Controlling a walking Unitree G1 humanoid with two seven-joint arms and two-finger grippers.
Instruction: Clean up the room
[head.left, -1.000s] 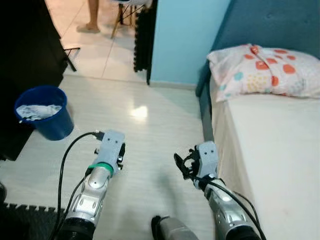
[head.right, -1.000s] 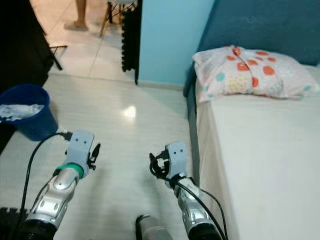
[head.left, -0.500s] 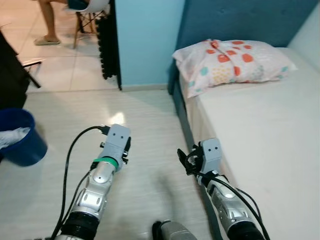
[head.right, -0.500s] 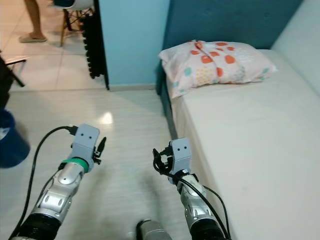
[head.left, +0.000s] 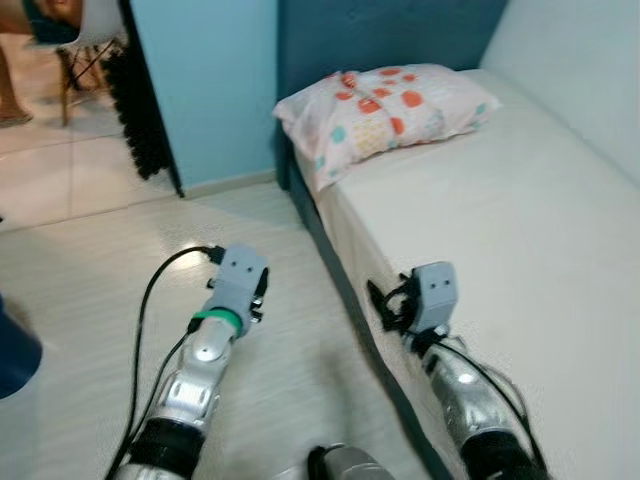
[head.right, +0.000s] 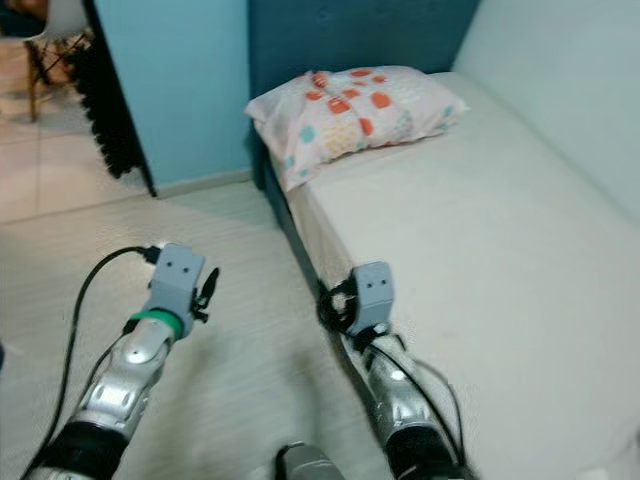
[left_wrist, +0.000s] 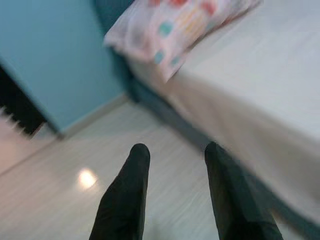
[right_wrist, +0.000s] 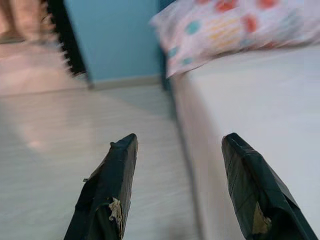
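The robot is standing beside a bed (head.left: 520, 200) with a pale bare mattress, which is lying from 12 to 4 o'clock in the head views. A patterned pillow (head.left: 385, 105), white with orange and teal spots, is resting at the head of the bed at about 12 o'clock, against a dark blue headboard (head.left: 390, 30). The left gripper (left_wrist: 175, 195) is hovering over the pale floor (head.left: 90, 270) at about 8 o'clock, its fingers spread and holding nothing. The right gripper (right_wrist: 182, 192) is hanging over the near edge of the mattress at about 5 o'clock, its fingers wide apart and empty. A light blue wall (head.left: 205, 80) is showing at 11 o'clock, with a chair (head.left: 70, 30) beyond it at 10 o'clock.
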